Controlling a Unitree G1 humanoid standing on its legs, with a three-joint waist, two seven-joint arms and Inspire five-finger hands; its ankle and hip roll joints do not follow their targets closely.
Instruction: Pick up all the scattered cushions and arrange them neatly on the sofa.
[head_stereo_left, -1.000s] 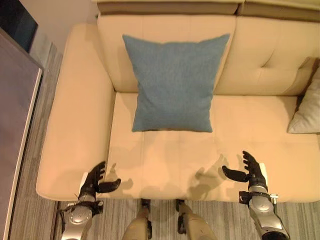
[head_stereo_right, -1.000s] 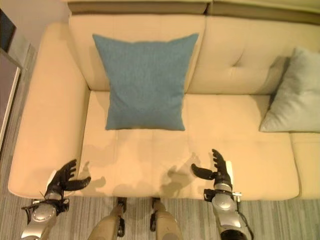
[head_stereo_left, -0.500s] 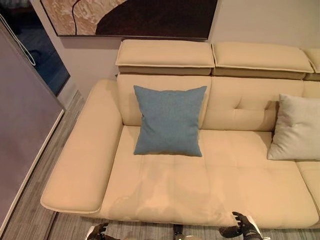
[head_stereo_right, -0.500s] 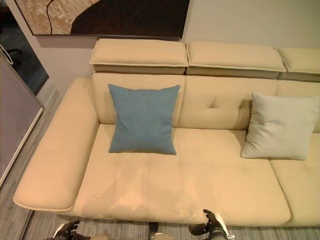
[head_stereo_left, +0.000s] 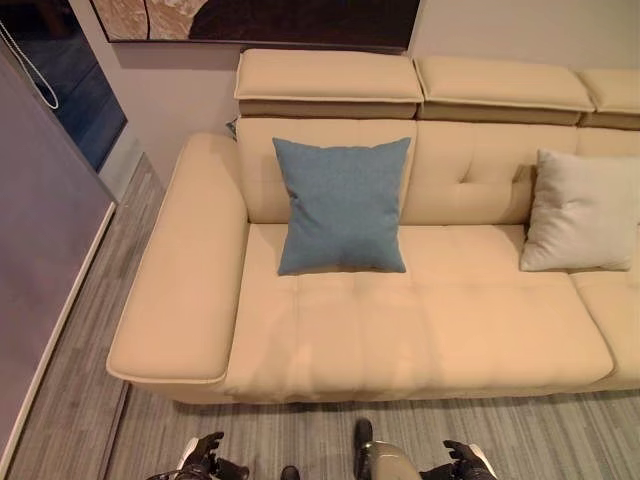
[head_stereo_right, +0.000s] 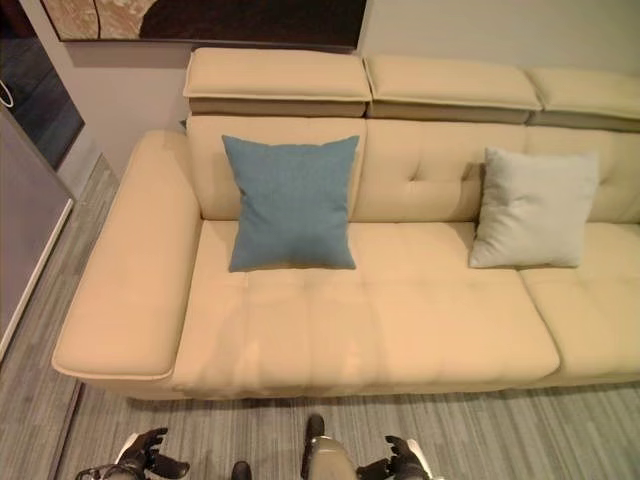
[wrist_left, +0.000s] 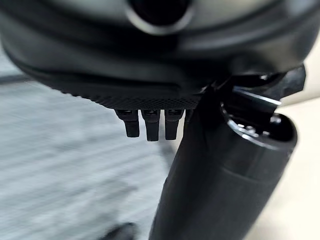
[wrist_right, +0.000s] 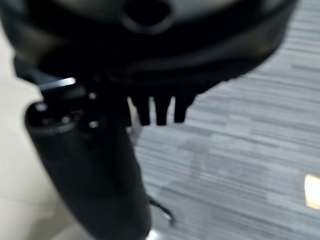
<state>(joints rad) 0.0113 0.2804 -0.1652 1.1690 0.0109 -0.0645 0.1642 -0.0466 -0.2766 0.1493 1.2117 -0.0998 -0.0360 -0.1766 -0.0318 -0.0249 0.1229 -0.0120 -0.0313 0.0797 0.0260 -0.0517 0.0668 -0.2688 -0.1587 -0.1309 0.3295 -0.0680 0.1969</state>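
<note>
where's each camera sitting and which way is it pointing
Left eye view: on the head, looking down at the sofa, blue cushion and pale cushion; left hand and right hand at the bottom edge.
Right eye view: beside it, same scene, slightly offset.
Left wrist view: on the left wrist, looking along the open hand at striped floor.
Right wrist view: on the right wrist, along its open hand at the same floor.
Both eye views share the sofa and cushions.
</note>
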